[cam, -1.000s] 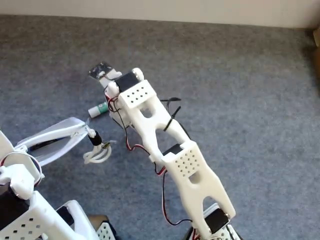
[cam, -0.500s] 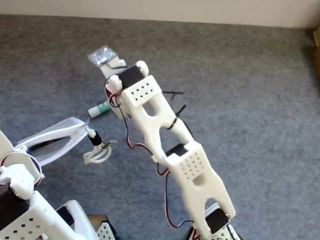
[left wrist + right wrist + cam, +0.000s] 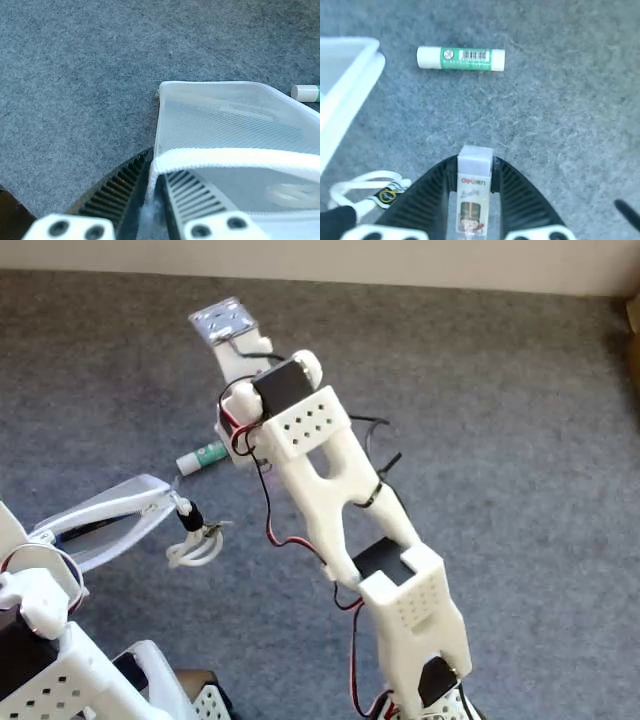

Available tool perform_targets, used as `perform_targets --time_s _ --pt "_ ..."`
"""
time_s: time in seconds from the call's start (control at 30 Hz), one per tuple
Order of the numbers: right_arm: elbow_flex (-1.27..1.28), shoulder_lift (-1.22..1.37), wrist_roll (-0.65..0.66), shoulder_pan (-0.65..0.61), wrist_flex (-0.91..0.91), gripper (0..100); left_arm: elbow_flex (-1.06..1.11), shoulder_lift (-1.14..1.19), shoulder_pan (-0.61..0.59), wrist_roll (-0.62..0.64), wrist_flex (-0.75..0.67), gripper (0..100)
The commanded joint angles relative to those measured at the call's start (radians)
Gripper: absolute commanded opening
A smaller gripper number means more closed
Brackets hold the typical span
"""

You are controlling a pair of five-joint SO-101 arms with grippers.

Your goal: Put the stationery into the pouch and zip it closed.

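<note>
While the left claw (image 3: 154, 171) is held well above the near left of the table, its jaws are pinched tight on the white rim of the pouch (image 3: 231, 125), and nothing about that arm differs from a second ago. The mesh pouch (image 3: 105, 512) is held up at one end by the left claw, in the same spot as before. Just beside its right-hand corner the black zip pull and its white cord loop (image 3: 196, 546) rest on the cloth, also unmoved.

A little further back and to the right lies the glue stick (image 3: 203, 456), green with a white cap, on its side and apart from the pouch. From the right wrist it shows as lying crosswise (image 3: 461, 58), well ahead of the fingers. A second ago the right arm's wrist covered part of it from above; now its right end is still covered.

This is the real change: the right arm (image 3: 330, 490) has swung up and back. Its wrist has moved away from the pouch, its wrist camera (image 3: 225, 320) has gone toward the far edge of the table, and its elbow has dropped closer to the base. The right claw (image 3: 475, 162) is open only as wide as the eraser (image 3: 474, 192) it grips, a white block in a printed sleeve that sticks out lengthwise between the two dark fingers, above the cloth.
</note>
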Motion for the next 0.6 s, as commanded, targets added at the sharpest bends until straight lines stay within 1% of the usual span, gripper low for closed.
perform_targets --time_s 0.0,0.1,0.27,0.57 --pt "-0.012 -0.114 -0.115 -0.021 0.018 0.5 0.002 0.024 -0.001 -0.006 -0.005 1" --pt "-0.012 -0.174 -0.167 -0.035 0.018 0.5 0.002 0.024 -0.001 -0.006 -0.005 1" --pt "-0.001 -0.311 -0.172 -0.059 0.019 0.5 0.002 0.024 -0.001 -0.006 -0.005 1" --pt "0.189 -0.556 -0.172 -0.15 0.005 0.5 0.002 0.025 -0.001 -0.006 -0.005 1"
